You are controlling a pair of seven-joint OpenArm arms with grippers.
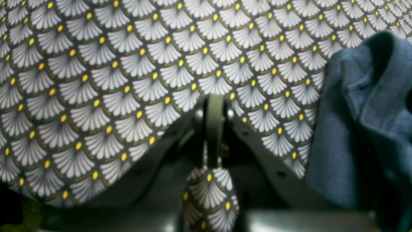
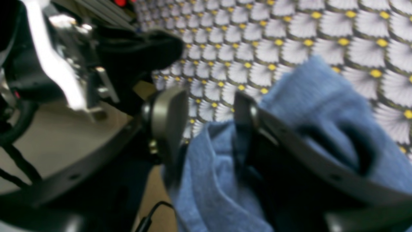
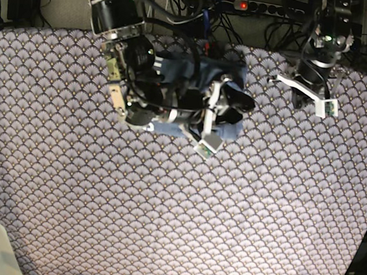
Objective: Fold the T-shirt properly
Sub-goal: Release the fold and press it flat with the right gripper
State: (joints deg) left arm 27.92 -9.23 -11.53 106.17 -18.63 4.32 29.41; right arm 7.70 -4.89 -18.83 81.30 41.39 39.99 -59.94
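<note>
T-shirt (image 3: 232, 74): bunched at tablecloth (image 3: 176, 208) 12 o'clock | right gripper (image 2: 209, 112): spread, cloth between jaws | left gripper (image 1: 214, 129): pressed together, empty, above tablecloth, 2 o'clock

The tabletop (image 3: 176, 215) is covered edge to edge by a tablecloth (image 3: 68, 185) printed with rows of white fan-shaped scallops, each with a small yellow dot, on a dark ground. The cloth lies flat and mostly smooth over the middle and near parts. Near the far edge, a little left of the middle, the T-shirt (image 3: 232, 74) lies bunched in a slate-blue heap directly on the cloth. In the left wrist view the patterned cloth lies flat beneath the closed, empty fingers, just beside the blue fabric. At the near right corner the cloth hangs over the edge.
</note>
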